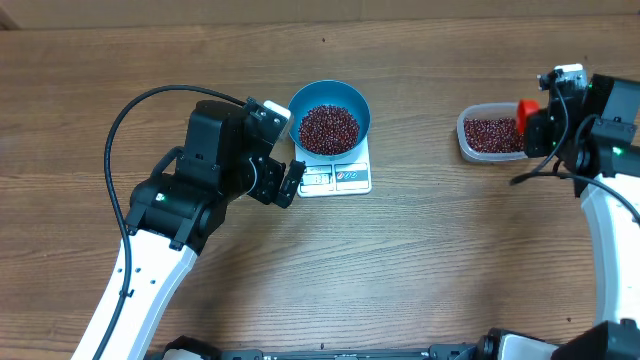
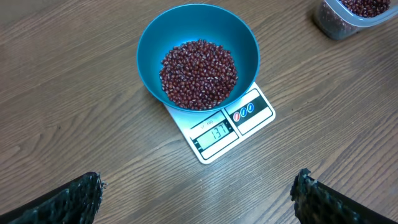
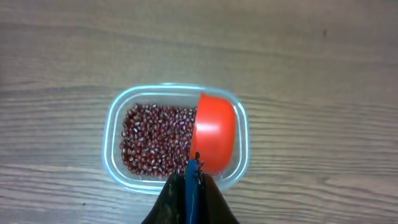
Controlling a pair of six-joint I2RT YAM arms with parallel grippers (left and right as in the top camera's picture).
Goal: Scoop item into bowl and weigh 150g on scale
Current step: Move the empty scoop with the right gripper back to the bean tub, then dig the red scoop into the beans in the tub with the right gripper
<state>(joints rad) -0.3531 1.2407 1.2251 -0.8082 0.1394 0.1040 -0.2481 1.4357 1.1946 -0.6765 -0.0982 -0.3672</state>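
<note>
Right tool [image 3: 191, 186], at the lower edge of the right wrist view, is pressed together on the blue handle of the scoop [image 3: 214, 134]. The orange-red cup shows its rounded back to the camera over the right half of the clear tub [image 3: 113, 127], an attitude that suits a dip into the stock [image 3: 155, 140] lying there.

Left tool [image 2: 196, 199] is spread wide and pinches nothing. Its fingers [image 2: 74, 199] sit at the lower corners of the left wrist view, apart from the scale [image 2: 252, 115], so the wrist camera looks straight at the display [image 2: 214, 134].

The beans [image 2: 199, 74] form a mound in the blue bowl [image 2: 149, 43], which rests on the scale at upper middle of the overhead frame. The bowl overhangs the platform but leaves the display edge uncovered. The tub stands well apart at upper right of the worktop [image 1: 420, 280].

The display appears to read 137, so the weighing is judged close to target, with a small further portion needed.
</note>
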